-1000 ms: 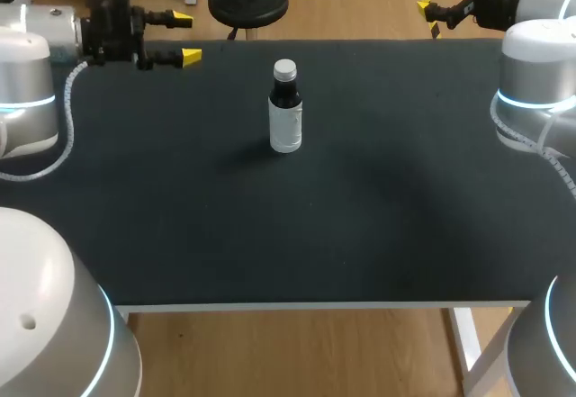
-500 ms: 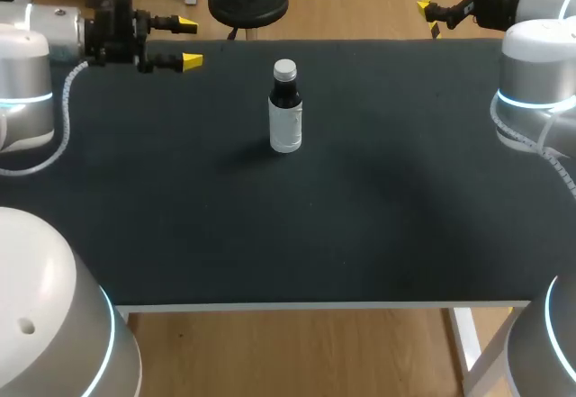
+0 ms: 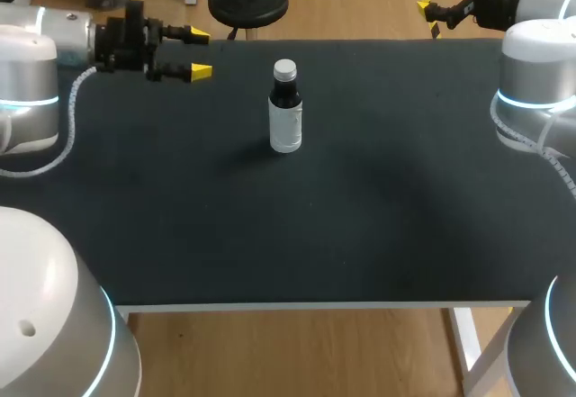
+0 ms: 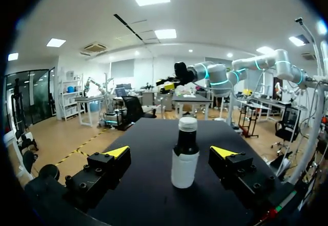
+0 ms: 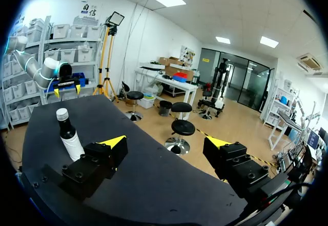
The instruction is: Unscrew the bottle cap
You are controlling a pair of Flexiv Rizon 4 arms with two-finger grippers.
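Over the counter (image 3: 360, 217) the left end effector (image 3: 199, 52), spread and empty, has the upright bottle (image 3: 285, 109) straight ahead of it and near. The right end effector (image 5: 166, 144), also spread and empty, sits well apart from the bottle. The cap (image 3: 284, 69) is still on top.

In the head view my right gripper (image 3: 430, 14) sits small at the far right corner, and its fingers are hard to make out there. Both my arms are cut off by that view's edges. The bottle (image 3: 285, 109) carries a label whose print is too small to tell.
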